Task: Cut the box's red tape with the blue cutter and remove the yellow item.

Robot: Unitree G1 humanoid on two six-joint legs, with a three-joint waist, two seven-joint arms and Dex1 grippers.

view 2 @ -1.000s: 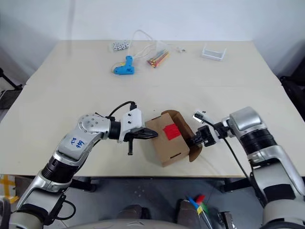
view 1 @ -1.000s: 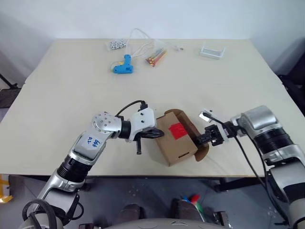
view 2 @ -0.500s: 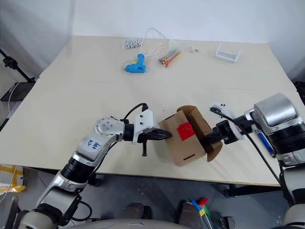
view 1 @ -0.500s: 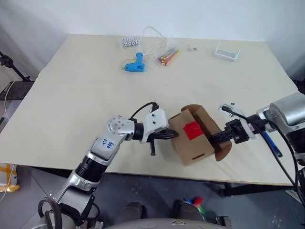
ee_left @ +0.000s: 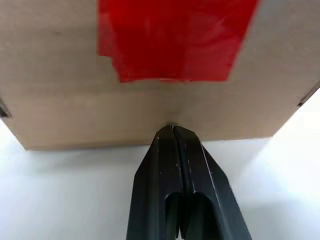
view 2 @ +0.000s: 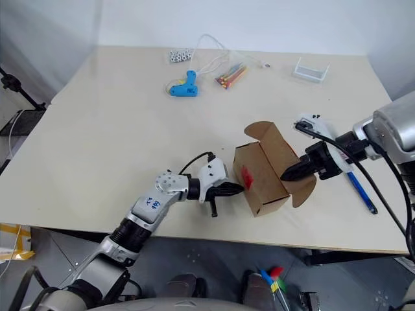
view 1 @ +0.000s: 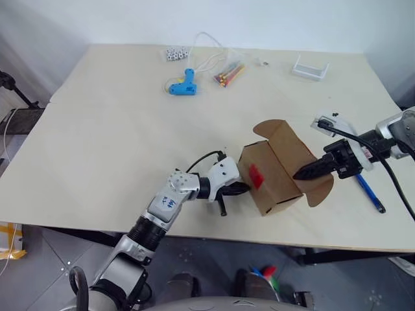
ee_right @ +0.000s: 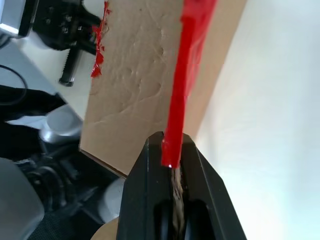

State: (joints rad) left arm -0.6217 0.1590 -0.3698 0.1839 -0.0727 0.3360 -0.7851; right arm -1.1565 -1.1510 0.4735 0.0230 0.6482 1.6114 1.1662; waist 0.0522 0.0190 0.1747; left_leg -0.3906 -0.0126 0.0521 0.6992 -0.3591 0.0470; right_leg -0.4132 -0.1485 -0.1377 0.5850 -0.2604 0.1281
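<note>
Two pincers on the box (view 1: 272, 172) near the surface's (view 1: 97, 129) front edge: left pincer (view 1: 240, 188) squeezed together, bracing the taped side; right pincer (view 1: 299, 173) clamped on the flap edge. I'd peel gently, keeping that brace firm. Blue cutter (view 1: 370, 192) lies just right.

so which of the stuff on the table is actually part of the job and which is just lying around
Part of the job:
- box, lid flaps open
- red tape on the box
- blue cutter, lying on the table

Just lying about:
- light-blue glue gun
- bundle of coloured sticks
- white cable
- small white tray
- cluster of small white pieces
</note>
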